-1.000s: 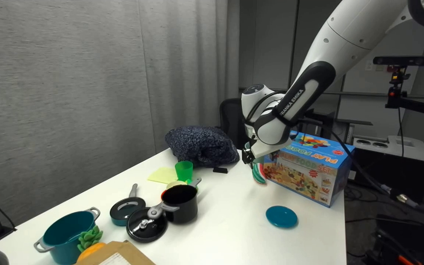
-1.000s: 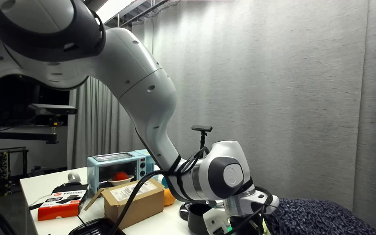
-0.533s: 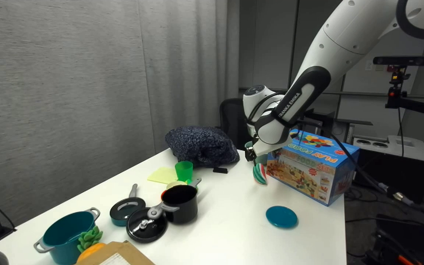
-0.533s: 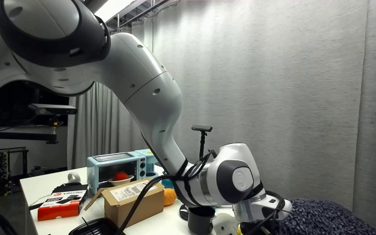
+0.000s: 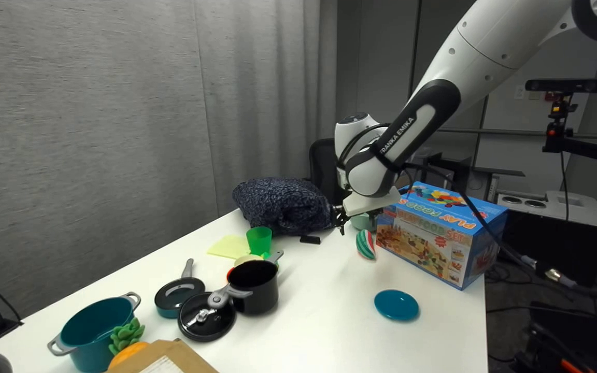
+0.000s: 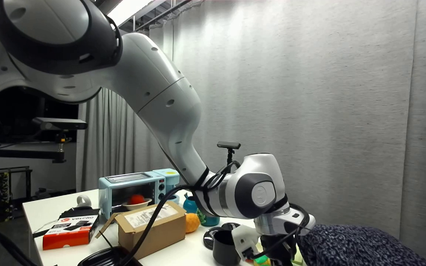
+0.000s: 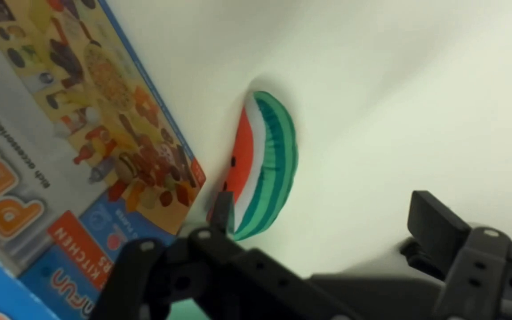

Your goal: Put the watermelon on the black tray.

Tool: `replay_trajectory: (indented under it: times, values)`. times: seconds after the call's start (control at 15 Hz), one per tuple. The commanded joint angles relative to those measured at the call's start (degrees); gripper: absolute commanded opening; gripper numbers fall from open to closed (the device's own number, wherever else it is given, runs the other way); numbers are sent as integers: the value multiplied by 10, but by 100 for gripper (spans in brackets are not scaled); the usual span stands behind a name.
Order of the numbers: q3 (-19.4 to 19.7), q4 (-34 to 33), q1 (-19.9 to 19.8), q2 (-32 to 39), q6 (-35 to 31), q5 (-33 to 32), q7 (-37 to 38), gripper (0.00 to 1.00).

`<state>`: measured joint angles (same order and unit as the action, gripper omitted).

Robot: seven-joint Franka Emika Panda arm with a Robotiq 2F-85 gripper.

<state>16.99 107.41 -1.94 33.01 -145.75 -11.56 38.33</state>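
Observation:
The watermelon (image 5: 366, 244), a plush-like slice with red flesh, a white band and a green striped rind, lies on the white table beside the play food box. It also shows in the wrist view (image 7: 270, 164), left of centre. My gripper (image 7: 322, 198) is open and empty above the table. Its left finger overlaps the slice's lower end in the wrist view; its right finger is well to the right. In an exterior view the gripper (image 5: 356, 226) is just above and left of the slice. The black tray (image 6: 102, 255) is partly cut off beside the cardboard box. The watermelon is not visible there.
The play food box (image 5: 433, 243) stands close beside the watermelon. A mint bowl (image 5: 364, 221) is behind the gripper. A teal disc (image 5: 396, 305) lies nearer the front. A black pot (image 5: 253, 287), a green cup (image 5: 259, 240) and a dark cloth (image 5: 283, 207) are to the left.
The gripper has moved up and left, away from the watermelon. The watermelon has turned slightly, and the play food box has shifted a little to the right.

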Motion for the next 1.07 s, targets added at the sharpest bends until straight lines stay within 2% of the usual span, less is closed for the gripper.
replay_trajectory:
  times: [0.0,0.33,1.0]
  values:
    - [14,-2,15,1,2,-2,5,100]
    - [59,-6,37,22,-13,-53,38,100]
    - [77,-15,41,66,-8,-73,74,100]
